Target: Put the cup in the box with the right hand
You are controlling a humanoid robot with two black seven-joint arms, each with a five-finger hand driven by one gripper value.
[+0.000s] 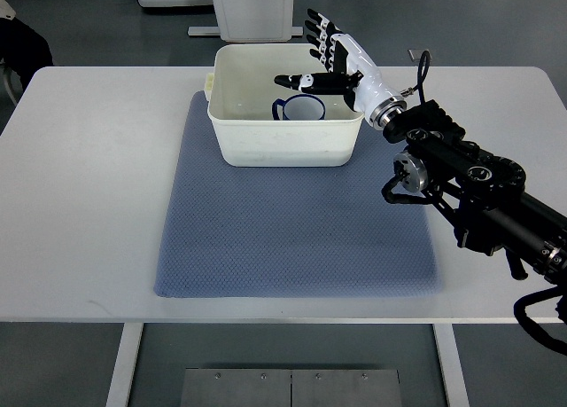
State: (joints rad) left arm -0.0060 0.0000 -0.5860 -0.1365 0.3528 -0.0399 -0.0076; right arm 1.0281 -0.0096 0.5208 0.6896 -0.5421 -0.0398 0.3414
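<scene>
A white cup with a blue rim and handle [299, 111] stands inside the cream-white box [232, 132] at the back of the blue mat [292, 230]. My right hand [326, 59] hovers over the box's right rim, just above and to the right of the cup. Its fingers are spread and hold nothing; the thumb points left over the cup. The right arm [469, 181] comes in from the lower right. The left arm does not show.
The white table [89, 203] carries the mat and the box. A white machine base [252, 8] stands on the floor behind the table. A dark object [22, 48] shows at the far left edge.
</scene>
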